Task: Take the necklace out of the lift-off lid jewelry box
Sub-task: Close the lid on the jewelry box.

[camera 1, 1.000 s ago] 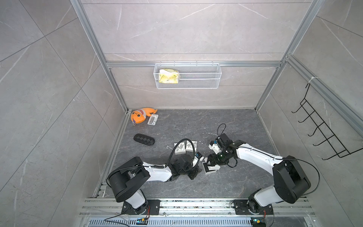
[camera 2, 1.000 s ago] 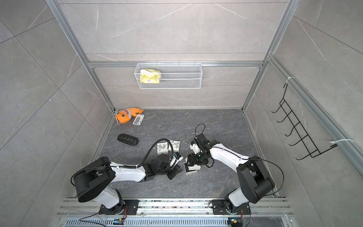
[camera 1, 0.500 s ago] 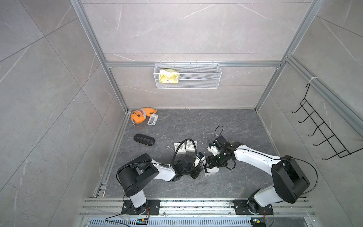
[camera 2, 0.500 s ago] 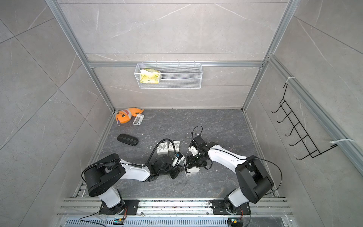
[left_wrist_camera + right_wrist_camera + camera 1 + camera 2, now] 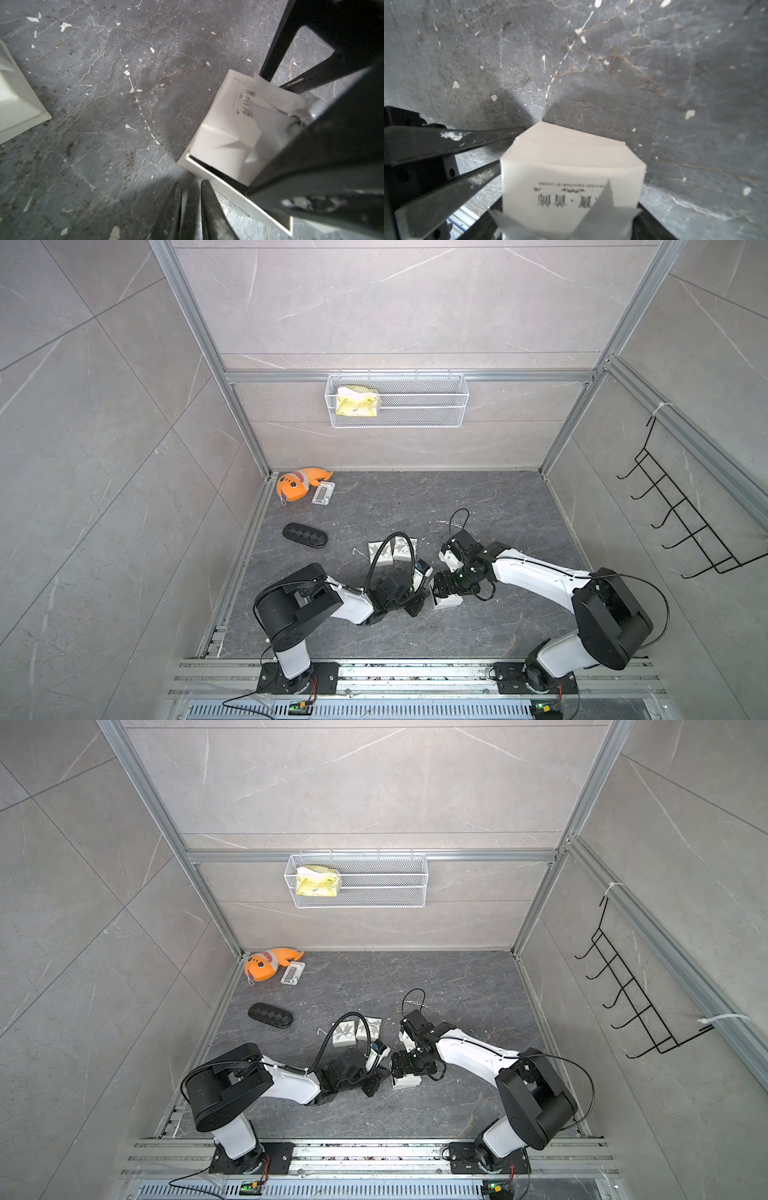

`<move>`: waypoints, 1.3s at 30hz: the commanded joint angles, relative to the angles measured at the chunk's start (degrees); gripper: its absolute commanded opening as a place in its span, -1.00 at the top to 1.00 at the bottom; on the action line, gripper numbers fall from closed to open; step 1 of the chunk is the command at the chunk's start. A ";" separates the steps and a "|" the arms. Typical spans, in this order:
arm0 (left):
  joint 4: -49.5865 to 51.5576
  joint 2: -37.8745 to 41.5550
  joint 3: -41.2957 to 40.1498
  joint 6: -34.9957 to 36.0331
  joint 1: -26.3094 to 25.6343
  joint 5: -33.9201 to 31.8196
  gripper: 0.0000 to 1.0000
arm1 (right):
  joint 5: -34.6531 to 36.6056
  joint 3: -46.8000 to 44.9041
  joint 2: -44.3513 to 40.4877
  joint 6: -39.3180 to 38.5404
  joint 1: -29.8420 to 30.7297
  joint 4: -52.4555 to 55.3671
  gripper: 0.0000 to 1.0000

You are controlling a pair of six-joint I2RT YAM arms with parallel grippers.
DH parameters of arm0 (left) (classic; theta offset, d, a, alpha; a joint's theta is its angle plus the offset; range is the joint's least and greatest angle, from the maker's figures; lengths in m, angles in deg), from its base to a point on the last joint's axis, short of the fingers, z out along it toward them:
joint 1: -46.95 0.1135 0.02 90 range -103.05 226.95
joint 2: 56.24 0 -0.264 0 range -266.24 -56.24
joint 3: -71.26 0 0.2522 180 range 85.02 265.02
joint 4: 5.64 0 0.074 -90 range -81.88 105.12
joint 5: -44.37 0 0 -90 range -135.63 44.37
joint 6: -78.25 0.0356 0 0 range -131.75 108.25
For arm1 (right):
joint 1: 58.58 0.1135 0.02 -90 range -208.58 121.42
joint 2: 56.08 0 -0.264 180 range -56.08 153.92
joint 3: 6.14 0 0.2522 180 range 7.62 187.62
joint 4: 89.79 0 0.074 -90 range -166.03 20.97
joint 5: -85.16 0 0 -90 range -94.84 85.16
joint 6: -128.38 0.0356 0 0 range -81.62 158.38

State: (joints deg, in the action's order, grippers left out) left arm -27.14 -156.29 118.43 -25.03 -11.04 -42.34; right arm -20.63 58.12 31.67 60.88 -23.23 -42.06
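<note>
Closest to me, at the front middle of the dark surface (image 5: 478,630), the white jewelry box (image 5: 448,602) sits right between my two arms. My left fingers (image 5: 207,209) are down low at its corner, drawn in to a thin slit, with the tips against the box's lower rim. I can't tell whether they have any of that rim between them. My right fingers (image 5: 322,166) stand wide, one on each side of the box's printed white top, with grey scraps of tape on the tips. I can't tell whether they're pressing it or only flanking it. In the left wrist view a dark gap shows between that printed top and the wider white rim under it. The necklace doesn't show in any view. A little farther back, behind the left arm's cable loop, two small white patterned boxes (image 5: 392,553) lie side by side, touching. Farther back and to the left there's a black oval tray (image 5: 304,535) with a zigzag row along it, well apart from the arms. In the far left corner an orange fish toy (image 5: 297,485) has a small white rectangular piece (image 5: 323,493) just beside it. Up on the back wall a white wire basket (image 5: 424,416) holds a yellow packet (image 5: 357,403) at its left end, and a black hook rack (image 5: 681,526) hangs on the right wall
</note>
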 commanded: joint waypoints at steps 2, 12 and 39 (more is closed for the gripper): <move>-5.41 -0.52 1.08 -1.23 -0.40 0.03 0.58 | -1.08 -0.88 -1.04 -0.17 0.77 -0.93 -0.68; -5.58 -0.31 0.87 -2.01 -0.36 0.54 0.59 | -1.05 -1.37 -4.03 -0.80 0.77 -0.64 -0.75; -5.96 -1.55 2.08 -3.16 -0.48 1.80 0.60 | -2.34 -4.98 -9.74 -1.20 -6.09 -0.82 -0.74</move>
State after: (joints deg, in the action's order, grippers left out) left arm -30.31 -157.41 118.72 -27.63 -11.31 -41.59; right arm -20.96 53.97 23.17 60.51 -29.13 -42.89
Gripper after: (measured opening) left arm 0.200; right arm 0.884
